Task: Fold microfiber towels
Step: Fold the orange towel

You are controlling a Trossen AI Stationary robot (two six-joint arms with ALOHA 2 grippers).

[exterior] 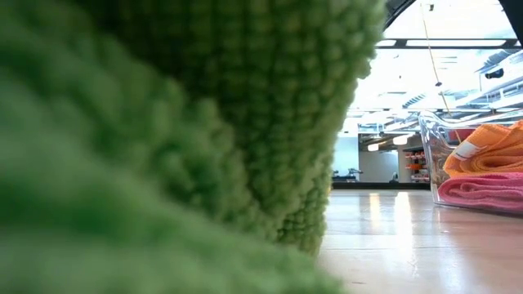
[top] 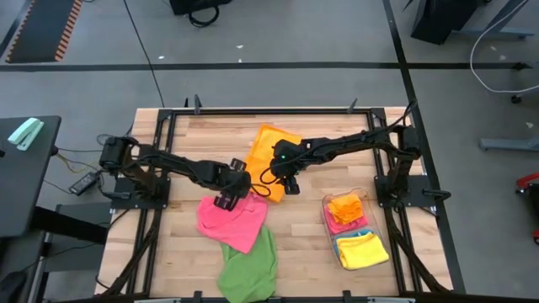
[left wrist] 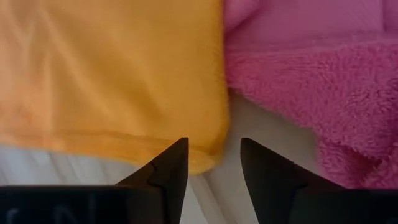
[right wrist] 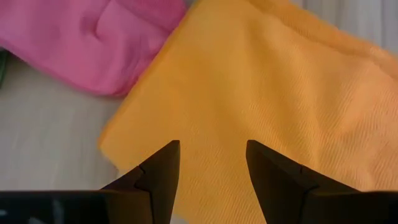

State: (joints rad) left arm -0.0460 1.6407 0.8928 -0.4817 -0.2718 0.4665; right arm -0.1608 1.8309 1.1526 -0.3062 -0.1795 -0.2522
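So the wooden table (top: 181, 160) fills the middle of the high view, with dark frame rails along its edges. The biggest bare stretch of wood is the left side, plus a strip along the top edge and a patch at bottom centre-right.

The towels are bunched in the middle. The orange towel (top: 271, 151) lies flat, centre and slightly up. Its lower corner sits right next to the pink towel (top: 229, 220), which is rumpled just below centre-left. In the left wrist view the two touch higher up, with a widening wedge of table between them below. The green towel (top: 250, 265) is below the pink one and its lower end reaches the bottom table edge. It also blocks most of the low view on the left.

The clear bin (top: 357, 229) is at lower right, close to the right rail. Inside are folded towels: an orange one on a pink one at the upper end, and a yellow one over a bit of blue at the lower end.

The left gripper (left wrist: 213, 165) hovers over the orange towel's corner, fingers apart with the corner edge showing between them, not pinching anything yet. The right gripper (right wrist: 211, 163) is above the orange towel near another edge, fingers spread, nothing held.
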